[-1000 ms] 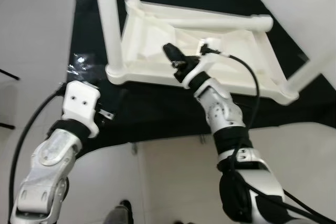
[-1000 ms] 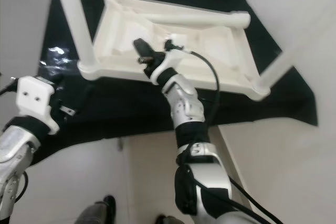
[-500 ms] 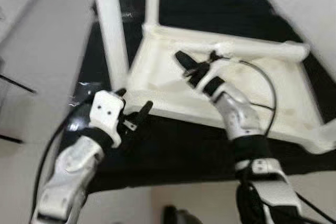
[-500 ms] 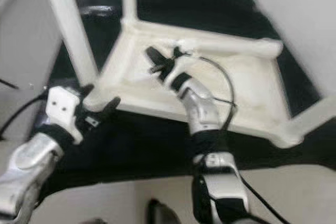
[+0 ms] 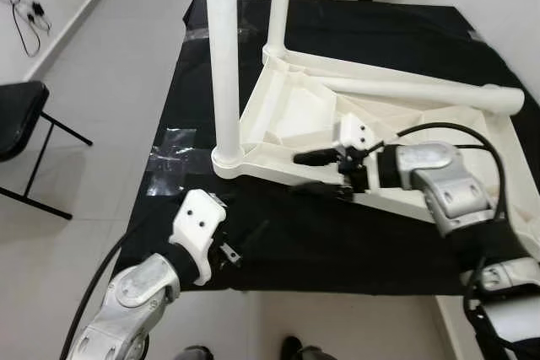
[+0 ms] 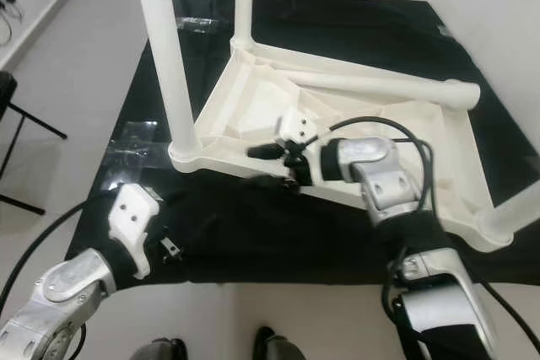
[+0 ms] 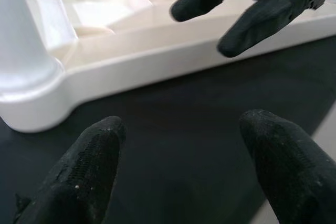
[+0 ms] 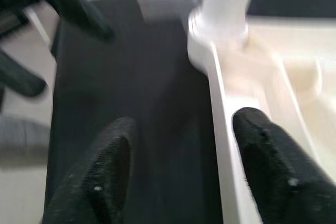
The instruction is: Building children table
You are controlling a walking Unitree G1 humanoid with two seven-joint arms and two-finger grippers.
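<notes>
The right gripper point(image 5: 316, 173), fingers spread, straddles the upturned table's point(image 5: 291, 107) rim; the left gripper point(image 5: 245, 238), fingers apart, hovers nearby

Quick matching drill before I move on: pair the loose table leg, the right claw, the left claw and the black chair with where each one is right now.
Things:
1. loose leg
2. right claw
3. left claw
4. black chair

Places:
A. open, straddling the near rim of the upturned tabletop
B. on the floor at the robot's left
C. lying flat across the tabletop's underside
D. open, over the black sheet short of the tabletop

Pairs: 1-C, 2-A, 3-D, 4-B
</notes>
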